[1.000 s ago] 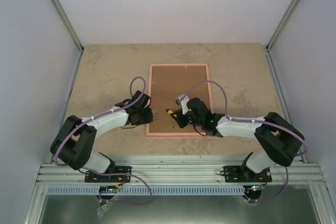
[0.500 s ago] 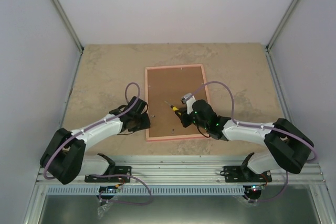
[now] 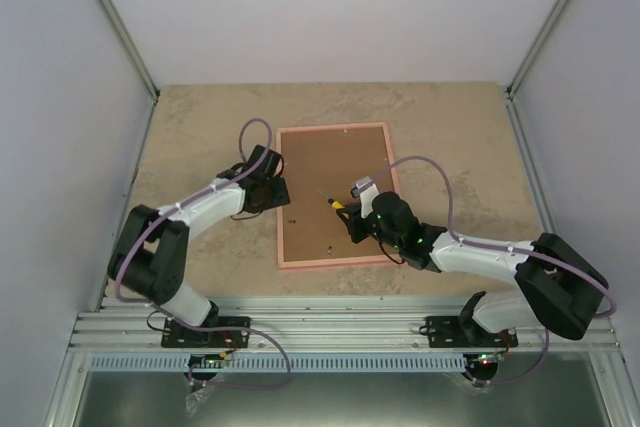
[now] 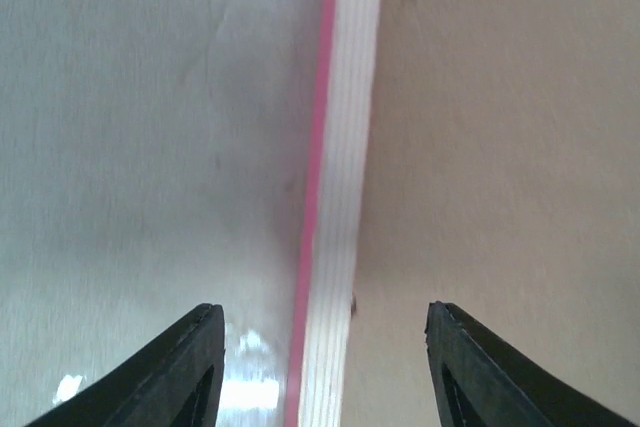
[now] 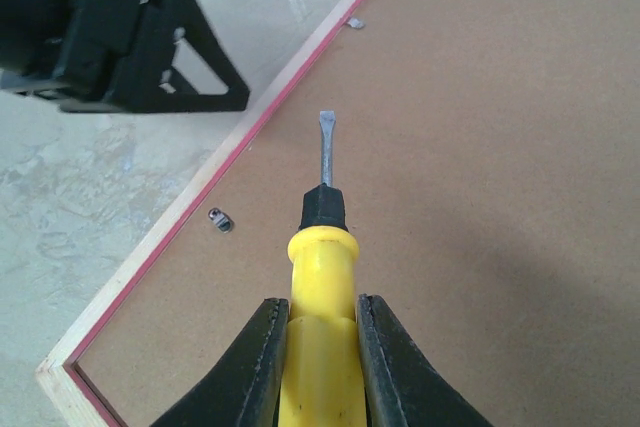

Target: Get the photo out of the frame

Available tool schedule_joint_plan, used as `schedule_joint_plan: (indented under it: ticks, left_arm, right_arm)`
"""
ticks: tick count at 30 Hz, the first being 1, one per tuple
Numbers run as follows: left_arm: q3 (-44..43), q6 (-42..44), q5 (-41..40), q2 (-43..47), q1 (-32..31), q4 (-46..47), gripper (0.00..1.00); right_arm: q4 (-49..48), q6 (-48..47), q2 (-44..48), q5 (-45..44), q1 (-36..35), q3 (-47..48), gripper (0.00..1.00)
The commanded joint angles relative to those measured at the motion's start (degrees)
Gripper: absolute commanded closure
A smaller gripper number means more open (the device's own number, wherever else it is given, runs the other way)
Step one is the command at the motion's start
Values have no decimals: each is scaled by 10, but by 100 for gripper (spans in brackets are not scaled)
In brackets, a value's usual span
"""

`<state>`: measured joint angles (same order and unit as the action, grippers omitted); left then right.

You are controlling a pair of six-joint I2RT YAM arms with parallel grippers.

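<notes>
Beige stone-look table (image 3: 200, 127), top view: frame (image 3: 325, 263) lies face down mid-table, long axis running away from the bases, backing board (image 3: 335, 162) up, photo hidden. Left gripper (image 3: 272, 187) is at the frame's left rail, right gripper (image 3: 347, 217) over the board.
Left wrist: fingers spread, straddling that rail.
Right wrist: jaws pinch a yellow screwdriver (image 5: 318, 347). Retaining tab (image 5: 220, 219) sits just left of the blade, so the right arm is likely the one to act.

The pink frame (image 3: 330, 162) showed a brown board back; the screwdriver (image 5: 320, 347) had a yellow handle, the worktop (image 3: 200, 137) was mottled beige.
</notes>
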<state>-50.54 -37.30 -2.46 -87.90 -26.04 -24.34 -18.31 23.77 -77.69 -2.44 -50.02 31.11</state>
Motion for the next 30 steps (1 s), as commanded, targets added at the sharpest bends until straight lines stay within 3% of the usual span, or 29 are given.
schedule_joint_plan:
  ticks: [1, 18, 26, 30]
  left_arm:
    - [-57, 36, 6, -56, 23, 13, 43]
    - [-165, 76, 25, -186, 51, 2, 56]
    - [-137, 79, 66, -176, 51, 11, 80]
    - [-110, 79, 88, -163, 50, 20, 88]
  right_arm:
    - [-9, -7, 17, -21, -2, -5, 99]
    - [-8, -8, 19, -22, -1, -6, 100]
    - [-8, -11, 17, -23, -1, -4, 99]
    - [-8, -13, 14, -24, -1, -2, 100]
